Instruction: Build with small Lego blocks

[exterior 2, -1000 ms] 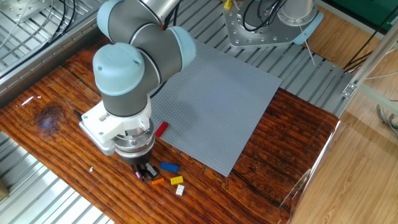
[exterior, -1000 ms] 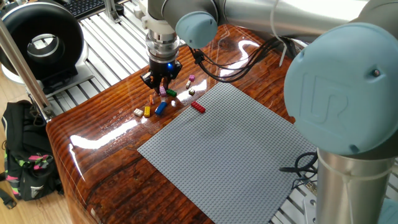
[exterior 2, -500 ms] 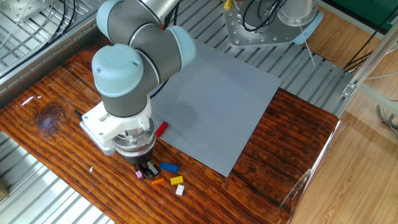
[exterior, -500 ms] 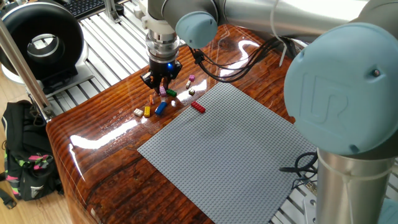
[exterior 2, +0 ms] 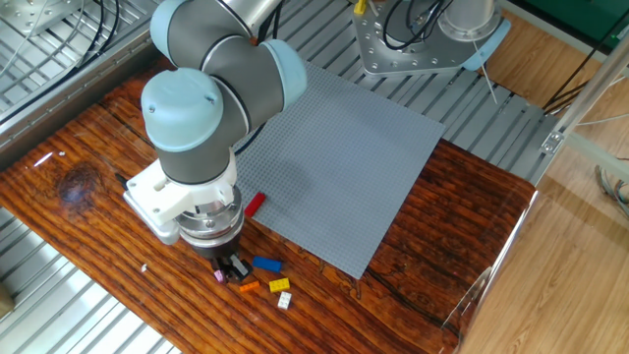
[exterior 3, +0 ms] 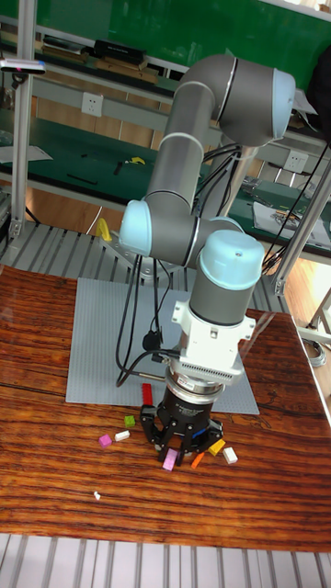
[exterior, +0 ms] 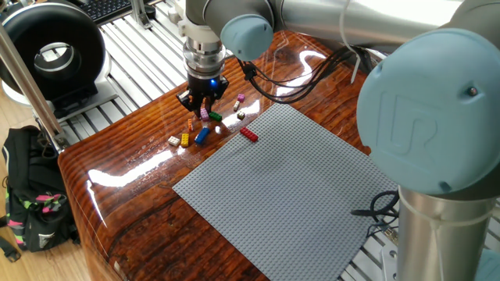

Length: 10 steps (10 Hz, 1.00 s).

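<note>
A large flat grey studded baseplate (exterior: 289, 187) lies on a glossy dark wooden table (exterior: 125, 168), which rests on a ribbed metal surface (exterior 2: 49, 59). Beside the table, one fixed view shows a black ring-shaped device (exterior: 51, 55) and a black backpack (exterior: 31, 199) with pink and green trim on the floor, while green-topped workbenches (exterior 3: 83, 152) stand in the background

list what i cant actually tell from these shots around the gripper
- Whether the gripper holds a brick: its fingers overlap the small Lego blocks in one fixed view.
- Bricks beneath it: the wrist blocks them in the other fixed view.
- Stud counts: too small on some bricks.
- Baseplate right part: arm covers it, tall fixed view.
</note>
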Each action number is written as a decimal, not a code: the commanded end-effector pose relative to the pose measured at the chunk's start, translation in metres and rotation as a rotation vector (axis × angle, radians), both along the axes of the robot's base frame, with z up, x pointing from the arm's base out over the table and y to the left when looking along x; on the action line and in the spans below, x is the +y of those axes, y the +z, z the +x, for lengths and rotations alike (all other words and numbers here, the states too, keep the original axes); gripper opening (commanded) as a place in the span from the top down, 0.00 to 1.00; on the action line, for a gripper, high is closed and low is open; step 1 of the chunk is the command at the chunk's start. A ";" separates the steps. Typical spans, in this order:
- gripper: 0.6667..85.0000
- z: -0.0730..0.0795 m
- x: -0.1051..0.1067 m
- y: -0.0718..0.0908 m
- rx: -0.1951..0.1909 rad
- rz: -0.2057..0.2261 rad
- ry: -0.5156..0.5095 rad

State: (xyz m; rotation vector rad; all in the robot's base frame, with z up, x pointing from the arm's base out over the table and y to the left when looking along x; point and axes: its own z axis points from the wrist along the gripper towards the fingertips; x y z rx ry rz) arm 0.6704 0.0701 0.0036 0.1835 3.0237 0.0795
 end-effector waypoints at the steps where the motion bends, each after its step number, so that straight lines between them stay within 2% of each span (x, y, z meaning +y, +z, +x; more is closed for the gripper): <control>1: 0.63 0.001 -0.001 0.001 0.001 0.009 -0.011; 4: 0.65 -0.002 -0.003 0.000 0.015 0.004 -0.023; 10: 0.67 -0.003 0.000 -0.001 0.016 0.011 -0.018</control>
